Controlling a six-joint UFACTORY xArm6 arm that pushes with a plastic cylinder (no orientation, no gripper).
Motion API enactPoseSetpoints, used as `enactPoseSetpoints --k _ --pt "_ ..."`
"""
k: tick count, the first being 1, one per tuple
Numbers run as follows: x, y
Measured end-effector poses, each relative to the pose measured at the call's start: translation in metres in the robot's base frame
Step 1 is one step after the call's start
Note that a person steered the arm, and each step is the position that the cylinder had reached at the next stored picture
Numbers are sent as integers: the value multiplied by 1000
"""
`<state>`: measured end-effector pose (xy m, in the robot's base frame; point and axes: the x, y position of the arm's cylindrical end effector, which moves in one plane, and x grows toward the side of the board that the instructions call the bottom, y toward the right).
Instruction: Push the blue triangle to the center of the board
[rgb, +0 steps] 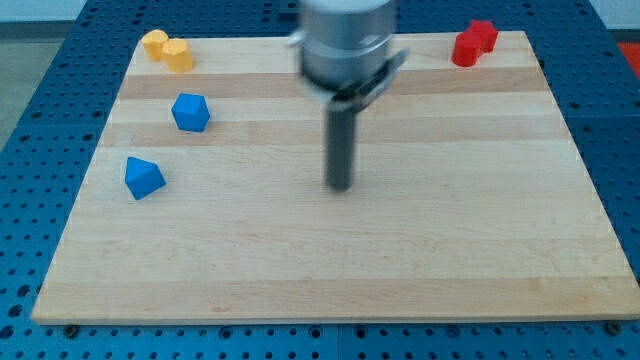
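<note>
The blue triangle (143, 178) lies near the board's left edge, at mid height in the view. A second blue block (190, 112), cube-like, lies above and slightly right of it. My tip (341, 187) is moving fast near the middle of the wooden board (330, 270), far to the right of both blue blocks and touching neither. The rod hangs straight down from the grey arm end at the view's top.
A yellow block (167, 50) sits at the board's top left corner. A red block (473, 43) sits at the top right. The board lies on a blue perforated table (60, 80).
</note>
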<state>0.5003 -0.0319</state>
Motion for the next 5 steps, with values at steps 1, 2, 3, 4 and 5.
enactPoseSetpoints --k 1,2,3,4,5 --pt "40 -106" --pt "36 -197" --pt "6 -254" --pt "-22 -269" --pt "-22 -230"
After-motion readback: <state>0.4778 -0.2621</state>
